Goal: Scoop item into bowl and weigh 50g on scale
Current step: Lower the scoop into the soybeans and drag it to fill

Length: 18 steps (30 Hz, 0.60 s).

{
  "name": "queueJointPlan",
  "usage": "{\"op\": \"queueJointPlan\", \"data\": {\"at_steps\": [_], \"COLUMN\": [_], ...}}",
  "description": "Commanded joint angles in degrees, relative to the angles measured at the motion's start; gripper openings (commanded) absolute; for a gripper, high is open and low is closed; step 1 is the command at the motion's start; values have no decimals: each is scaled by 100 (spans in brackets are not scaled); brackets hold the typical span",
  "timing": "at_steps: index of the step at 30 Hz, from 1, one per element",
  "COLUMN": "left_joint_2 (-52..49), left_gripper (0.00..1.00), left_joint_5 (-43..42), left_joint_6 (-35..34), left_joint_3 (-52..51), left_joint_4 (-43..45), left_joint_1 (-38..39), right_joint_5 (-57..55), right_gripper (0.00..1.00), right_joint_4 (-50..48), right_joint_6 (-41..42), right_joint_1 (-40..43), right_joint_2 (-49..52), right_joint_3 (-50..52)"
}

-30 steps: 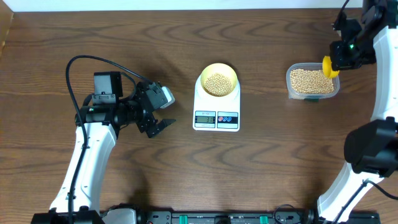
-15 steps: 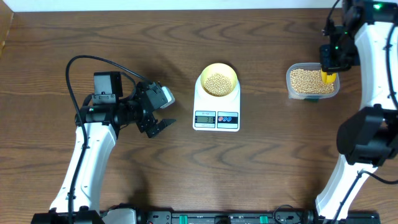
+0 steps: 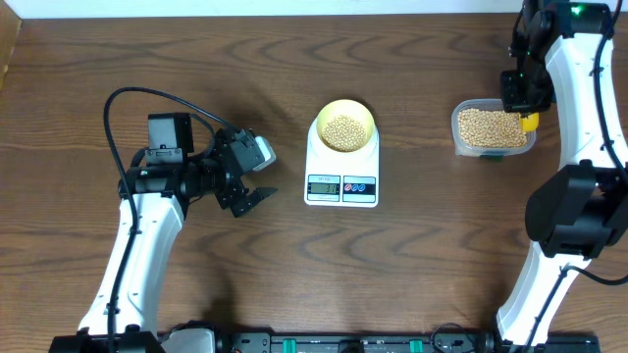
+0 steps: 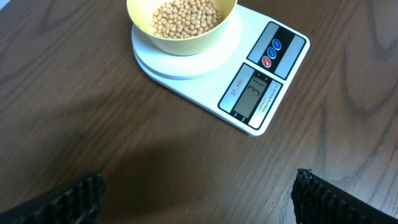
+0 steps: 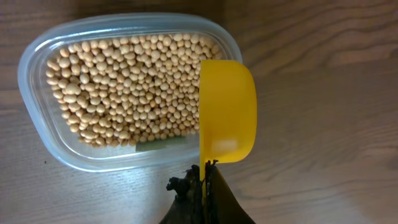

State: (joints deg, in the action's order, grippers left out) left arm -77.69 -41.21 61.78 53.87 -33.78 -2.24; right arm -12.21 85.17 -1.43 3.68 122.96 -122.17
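Right gripper [image 5: 204, 186] jaws clamping yellow scoop [image 5: 227, 112], hovering over tub [image 5: 37, 62] rim. Left gripper [image 3: 263, 176] jaws sitting spread wide, gripping nothing. Beans [image 4: 186, 15] sitting in bowl [image 4: 186, 46] on scale [image 4: 261, 81], centre of counter [image 3: 442, 255].

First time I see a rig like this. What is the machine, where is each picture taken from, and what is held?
Two robot arms work at a brown table. One picture looks down from above; the other two come from wrist cameras. The left gripper is open and empty, beside a white scale carrying a pale yellow bowl of beans. The right gripper is shut on a yellow scoop, which looks empty, over one end of a clear tub of more beans.
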Motion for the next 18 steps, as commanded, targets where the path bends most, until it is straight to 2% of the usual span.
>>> {"op": "queueJointPlan", "data": {"at_steps": [1,13,18], "left_joint_2": [-22,-22,-22], "left_gripper": [97,98,98], "left_joint_5": [13,13,11], "left_joint_6": [55,55,55], "left_joint_3": [35,35,35], "left_joint_4": [2,2,2], "left_joint_1": [-22,-22,-22], "right_joint_5": [81,168,839], "right_gripper": [1,1,1], "right_joint_4": [-26,59,61], "right_joint_6": [94,96,-184], "right_joint_1": [-4,-4,13], "right_joint_2": [118,623,1029], "right_joint_3": [20,37,37]}}
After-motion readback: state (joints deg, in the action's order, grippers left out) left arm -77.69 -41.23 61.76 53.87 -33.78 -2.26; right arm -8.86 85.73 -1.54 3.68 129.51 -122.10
